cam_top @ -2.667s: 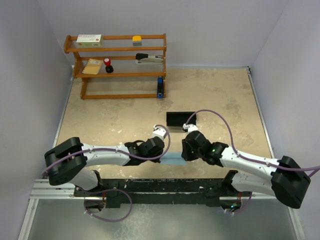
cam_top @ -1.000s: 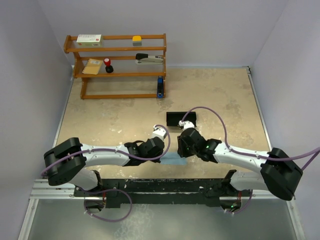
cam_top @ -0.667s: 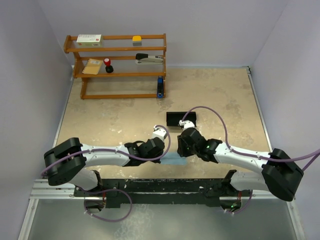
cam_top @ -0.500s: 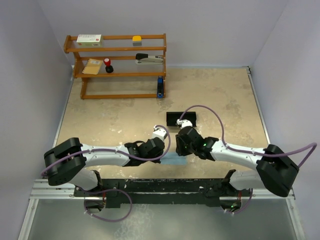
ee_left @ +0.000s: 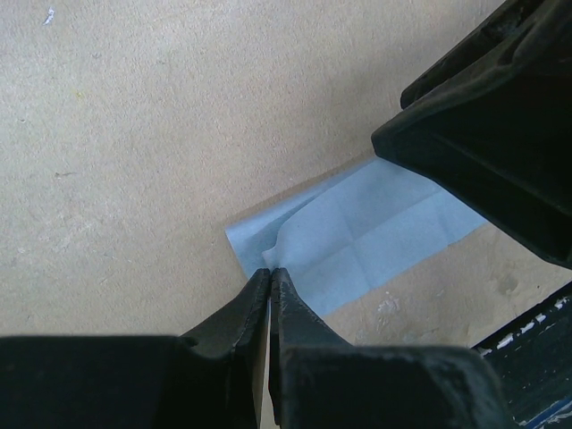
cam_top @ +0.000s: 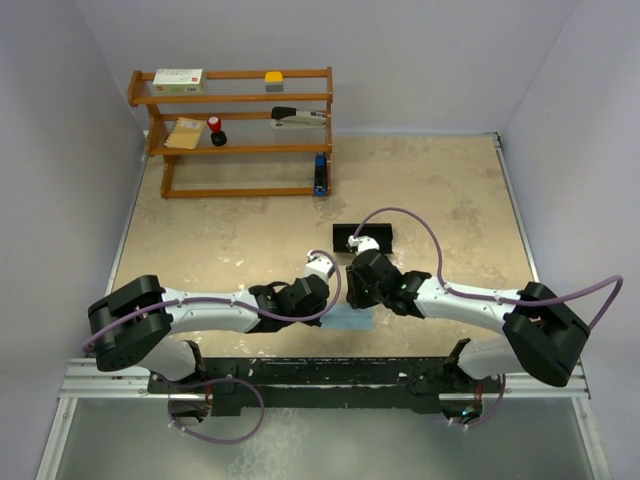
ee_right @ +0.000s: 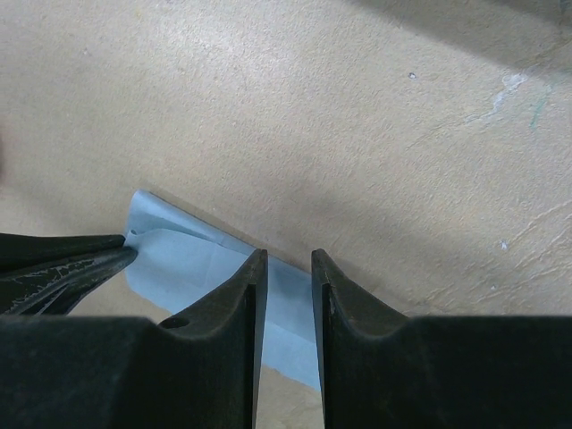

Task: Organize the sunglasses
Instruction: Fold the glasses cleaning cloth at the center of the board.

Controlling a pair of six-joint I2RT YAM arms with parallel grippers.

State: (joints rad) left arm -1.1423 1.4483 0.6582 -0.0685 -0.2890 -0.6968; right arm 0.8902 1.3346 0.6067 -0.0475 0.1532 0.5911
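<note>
At blue cloth (ee_left: 375,241) edge, left end effector (ee_left: 269,273) pinches it; right end effector (ee_right: 283,259) slightly open; sunglasses unseen.

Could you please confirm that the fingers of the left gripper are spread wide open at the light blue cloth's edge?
Not quite: the fingers of the left gripper are shut, pinching the edge of the light blue cloth, as the left wrist view shows.

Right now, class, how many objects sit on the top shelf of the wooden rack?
2: a white box near the left end and a small yellow block right of the middle. Something small could be hidden behind either.
</note>
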